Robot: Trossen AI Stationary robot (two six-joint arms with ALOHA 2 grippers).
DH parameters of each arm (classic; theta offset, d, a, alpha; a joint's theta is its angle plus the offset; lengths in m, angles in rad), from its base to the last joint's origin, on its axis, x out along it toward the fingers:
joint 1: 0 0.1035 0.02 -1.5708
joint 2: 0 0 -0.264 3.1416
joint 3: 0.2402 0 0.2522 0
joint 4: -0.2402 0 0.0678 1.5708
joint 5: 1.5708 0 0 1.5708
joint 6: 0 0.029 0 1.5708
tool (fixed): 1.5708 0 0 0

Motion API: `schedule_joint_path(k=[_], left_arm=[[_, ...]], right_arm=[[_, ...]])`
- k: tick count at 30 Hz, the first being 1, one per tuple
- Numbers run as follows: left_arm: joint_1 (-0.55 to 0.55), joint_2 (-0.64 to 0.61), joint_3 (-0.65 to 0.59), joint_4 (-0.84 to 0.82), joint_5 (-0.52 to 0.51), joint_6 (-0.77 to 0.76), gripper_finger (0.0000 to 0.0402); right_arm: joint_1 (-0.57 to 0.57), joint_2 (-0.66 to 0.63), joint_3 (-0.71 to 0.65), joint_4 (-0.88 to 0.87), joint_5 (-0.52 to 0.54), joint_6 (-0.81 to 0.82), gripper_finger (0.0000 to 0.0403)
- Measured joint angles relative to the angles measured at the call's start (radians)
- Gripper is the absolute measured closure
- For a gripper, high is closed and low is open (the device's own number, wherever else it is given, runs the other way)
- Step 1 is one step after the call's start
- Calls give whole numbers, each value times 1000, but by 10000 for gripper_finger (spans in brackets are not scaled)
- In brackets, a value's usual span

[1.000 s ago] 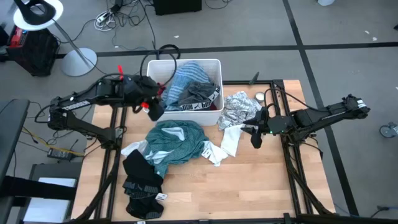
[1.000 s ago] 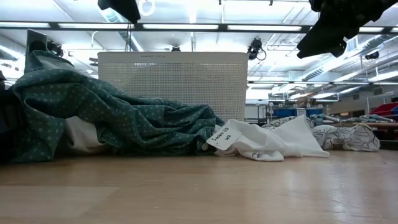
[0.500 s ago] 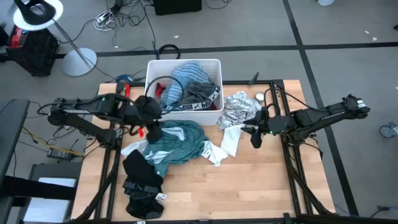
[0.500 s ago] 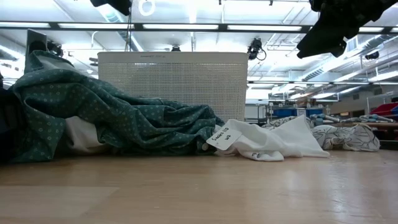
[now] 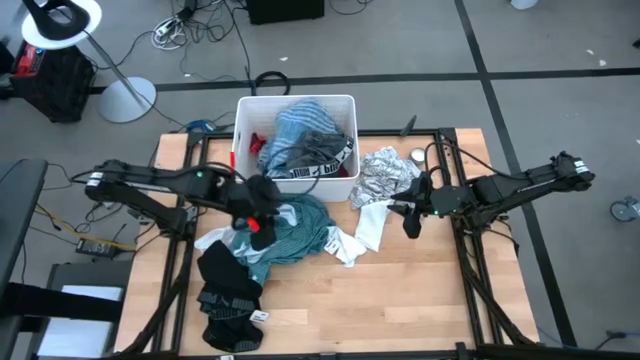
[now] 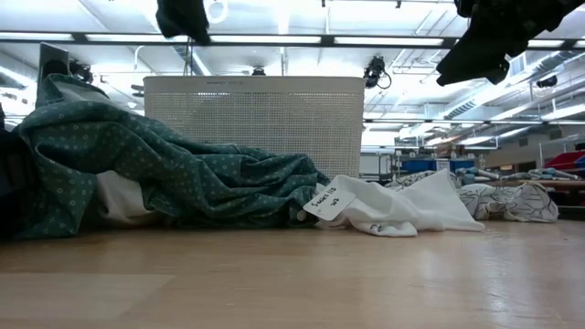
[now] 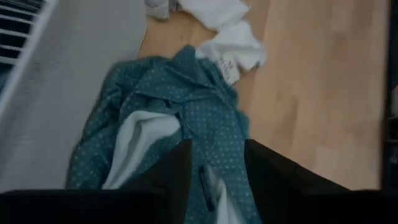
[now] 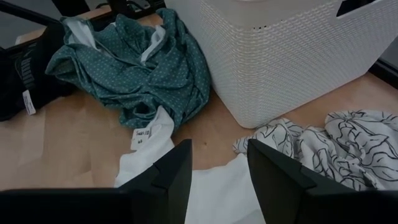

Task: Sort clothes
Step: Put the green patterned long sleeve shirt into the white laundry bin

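Note:
A teal dotted garment lies crumpled on the table in front of the white tub. My left gripper hovers above the garment's left part, open and pointing steeply down. In the low view it shows high above the cloth. A white garment lies to the right of the teal one. My right gripper hangs open above its right edge. A white-grey patterned garment lies beside the tub, and a black garment lies at the near left.
The tub holds blue-striped cloth, a grey piece with a white waistband and a bit of red. Bare wood spreads across the near right of the table. A small round object sits at the far right.
My left gripper has swung from the tub's left rim toward the table's near edge and a little to the right. It has sunk and tipped more steeply downward, and now stands over the teal garment. The clothes on the table lie as before.

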Motion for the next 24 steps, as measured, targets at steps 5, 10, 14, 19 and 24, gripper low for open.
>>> schedule_joint_path(k=[5,10,14,19,24], left_arm=[[0,80,-13,17,-26,53,224],[-12,181,-13,73,-31,41,221],[-22,253,-13,81,-28,53,224],[-19,321,-13,106,-20,17,225],[-24,373,-13,126,6,-7,225]], right_arm=[[0,0,0,-1,-1,0,247],[0,0,0,0,-1,0,247],[0,0,0,1,-2,-1,247],[0,0,0,0,-7,-1,247],[0,0,0,0,-7,-1,247]])
